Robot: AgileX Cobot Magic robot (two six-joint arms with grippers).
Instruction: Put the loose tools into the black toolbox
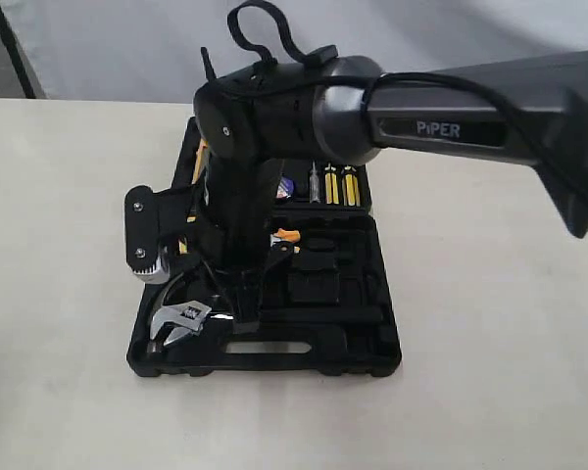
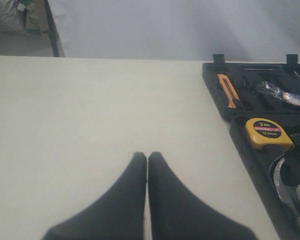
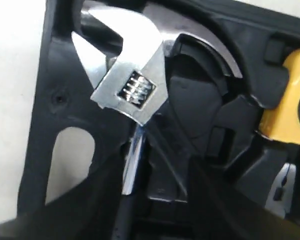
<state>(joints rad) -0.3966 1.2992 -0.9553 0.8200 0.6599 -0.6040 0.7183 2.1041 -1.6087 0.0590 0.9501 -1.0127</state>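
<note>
The black toolbox (image 1: 372,360) lies open on the table. The silver adjustable wrench (image 1: 181,321) rests in its front left corner, head up in the right wrist view (image 3: 125,85). My right gripper (image 3: 155,161) hangs low over it, jaws apart, with the wrench's black handle between them, close to one finger and free on the other side. Behind the wrench curves the steel hammer head (image 3: 215,50), also seen from the left wrist (image 2: 285,185). The wrapped tape roll (image 2: 284,95) lies in a back recess. My left gripper (image 2: 147,156) is shut and empty over bare table beside the toolbox (image 2: 215,90).
A yellow tape measure (image 2: 268,132) and an orange utility knife (image 2: 229,91) sit in the case. Orange-handled pliers (image 1: 286,235) and yellow screwdriver bits (image 1: 338,186) fill other recesses. The right arm (image 1: 441,127) spans the case from the right. White table surrounds it.
</note>
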